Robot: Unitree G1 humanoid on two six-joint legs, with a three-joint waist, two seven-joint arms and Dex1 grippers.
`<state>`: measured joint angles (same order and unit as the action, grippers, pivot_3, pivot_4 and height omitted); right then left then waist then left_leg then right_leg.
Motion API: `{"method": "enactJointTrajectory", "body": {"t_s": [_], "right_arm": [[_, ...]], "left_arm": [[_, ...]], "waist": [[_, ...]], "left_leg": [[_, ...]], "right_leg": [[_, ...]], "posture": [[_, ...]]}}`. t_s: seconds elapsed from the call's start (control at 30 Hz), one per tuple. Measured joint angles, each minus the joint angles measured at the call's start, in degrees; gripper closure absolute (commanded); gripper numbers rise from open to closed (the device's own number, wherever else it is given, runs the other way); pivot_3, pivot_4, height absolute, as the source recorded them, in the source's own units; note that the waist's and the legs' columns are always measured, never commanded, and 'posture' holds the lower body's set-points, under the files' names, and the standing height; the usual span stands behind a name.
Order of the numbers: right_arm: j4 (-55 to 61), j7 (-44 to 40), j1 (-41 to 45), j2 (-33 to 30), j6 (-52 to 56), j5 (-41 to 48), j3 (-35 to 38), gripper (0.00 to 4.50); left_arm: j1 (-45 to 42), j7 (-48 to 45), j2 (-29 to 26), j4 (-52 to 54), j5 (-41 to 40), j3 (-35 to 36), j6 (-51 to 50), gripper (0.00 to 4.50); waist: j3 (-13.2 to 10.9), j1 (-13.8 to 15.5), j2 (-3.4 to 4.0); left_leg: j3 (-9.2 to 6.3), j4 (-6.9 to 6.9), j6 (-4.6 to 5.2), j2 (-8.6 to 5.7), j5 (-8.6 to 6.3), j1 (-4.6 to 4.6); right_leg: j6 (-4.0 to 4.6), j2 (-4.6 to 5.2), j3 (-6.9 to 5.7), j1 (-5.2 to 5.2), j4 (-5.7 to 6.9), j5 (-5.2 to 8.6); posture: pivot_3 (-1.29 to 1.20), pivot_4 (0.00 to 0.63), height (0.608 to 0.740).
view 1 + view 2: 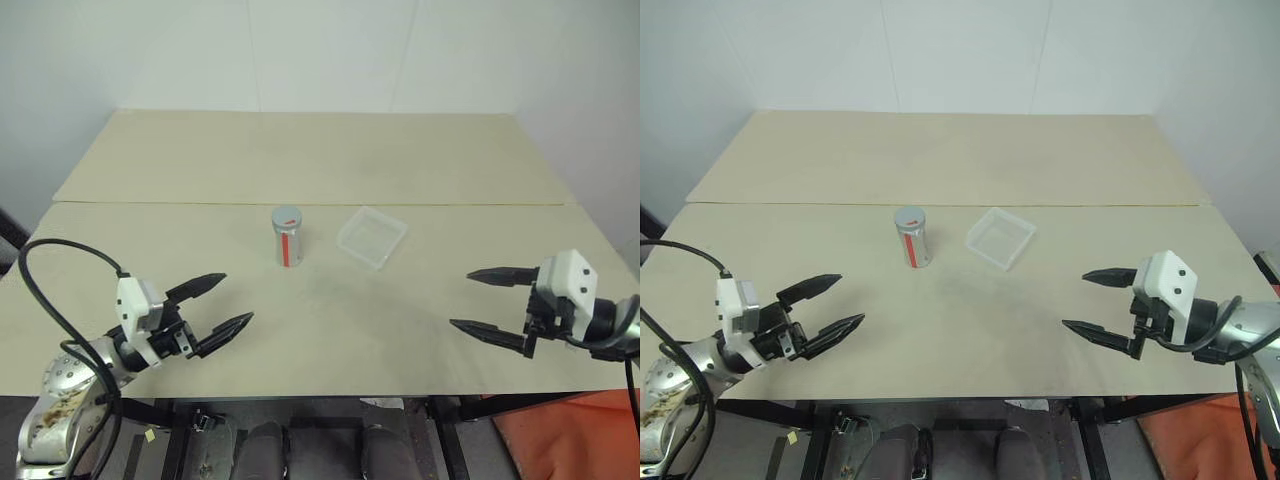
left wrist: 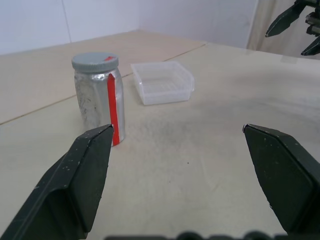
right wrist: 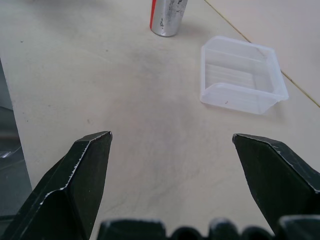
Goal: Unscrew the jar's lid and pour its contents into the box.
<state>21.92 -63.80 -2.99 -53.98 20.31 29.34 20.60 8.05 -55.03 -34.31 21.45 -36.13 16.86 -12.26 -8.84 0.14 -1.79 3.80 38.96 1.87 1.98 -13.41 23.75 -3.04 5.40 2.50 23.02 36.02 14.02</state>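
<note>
Jar [image 1: 287, 237] stands upright near the middle of the tan table [image 1: 300, 160], grey screw lid [image 2: 95, 61] seated on top, not yet loosened. Clear plastic box [image 1: 372, 236] lies flat just to the right of the jar, apart from it, open side up and looking empty. Left gripper [image 1: 222, 304] hangs raised over the table's near part, well to the left of the jar and nearer the robot, jaws spread wide, nothing between them. Right gripper [image 1: 482, 299] likewise, well to the right of the jar beyond the box, jaws wide, nothing held. Handling judgement: jar looks small, rigid and light; its silvery wall is smooth and probably slippery, so one gripper should clamp the body below the lid, across the label, while the other takes the lid's ridged rim. Box looks thin and very light, likely to slide if bumped. The contents cannot be seen through the jar's opaque wall. The right wrist view cuts off the jar's top.
</note>
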Motion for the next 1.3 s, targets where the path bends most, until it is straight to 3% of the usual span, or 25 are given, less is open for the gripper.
{"method": "enactJointTrajectory", "body": {"t_s": [0.27, 0.43, 0.57, 0.8, 1.1, 1.3], "right_arm": [[0.4, -0.2, -1.6, 0.0, 0.4, 1.1, 0.0, 0.0], [1.7, 1.5, 0.5, 1.1, 0.5, 1.3, -0.3, 0.0], [2.5, 3.4, 2.8, 2.3, 0.7, 1.3, -1.7, 0.0], [2.7, 5.5, 5.4, 3.1, 1.1, 1.4, -3.5, 0.0], [2.3, 9.8, 8.9, 6.2, 1.1, -1.3, -8.3, 0.0], [5.2, 9.5, 5.7, 6.7, 1.1, -1.1, -8.6, 0.0]], "left_arm": [[1.7, 0.4, 0.5, 0.2, -1.5, -0.4, -2.4, 0.02], [-1.6, 7.4, 7.1, 0.0, 3.2, -3.4, 0.2, 0.02], [-5.8, 19.0, 16.1, -1.4, 12.8, -7.2, 5.3, 0.02], [-8.1, 31.4, 25.4, -8.3, 25.8, -12.3, 16.3, 0.02], [-12.6, 34.8, 26.9, -18.1, 30.3, -16.0, 22.0, 0.02], [-16.0, 39.3, 29.5, -22.3, 32.9, -17.0, 22.4, 0.02]], "waist": [[0.0, 0.0, 0.0], [0.0, 0.1, -0.01], [0.0, 0.5, -0.01], [0.0, 0.5, -0.04], [0.0, 0.5, -0.04], [0.0, 0.7, -0.05]], "left_leg": [[0.0, 0.01, 0.0, 0.01, 0.0, -0.02], [-0.03, 0.06, 0.0, -0.02, 0.0, -0.02], [-0.1, 0.1, 0.0, -0.08, 0.0, -0.03], [-0.15, 0.08, 0.01, -0.09, 0.0, -0.05], [-0.16, 0.09, 0.01, -0.1, 0.0, -0.02], [-0.23, 0.11, 0.01, -0.14, 0.0, 0.01]], "right_leg": [[0.0, 0.0, 0.0, -0.01, 0.02, 0.0], [-0.05, 0.0, 0.01, -0.1, -0.02, -0.03], [-0.12, 0.0, 0.0, -0.19, -0.05, -0.08], [-0.12, 0.0, -0.03, -0.26, -0.11, -0.09], [-0.14, 0.0, -0.05, -0.23, -0.11, -0.1], [-0.19, 0.03, -0.1, -0.3, -0.15, -0.13]], "posture": [[0.0, 0.15, 0.74], [0.0, 0.15, 0.74], [0.0, 0.15, 0.74], [0.0, 0.15, 0.74], [0.0, 0.15, 0.74], [0.0, 0.15, 0.74]]}}
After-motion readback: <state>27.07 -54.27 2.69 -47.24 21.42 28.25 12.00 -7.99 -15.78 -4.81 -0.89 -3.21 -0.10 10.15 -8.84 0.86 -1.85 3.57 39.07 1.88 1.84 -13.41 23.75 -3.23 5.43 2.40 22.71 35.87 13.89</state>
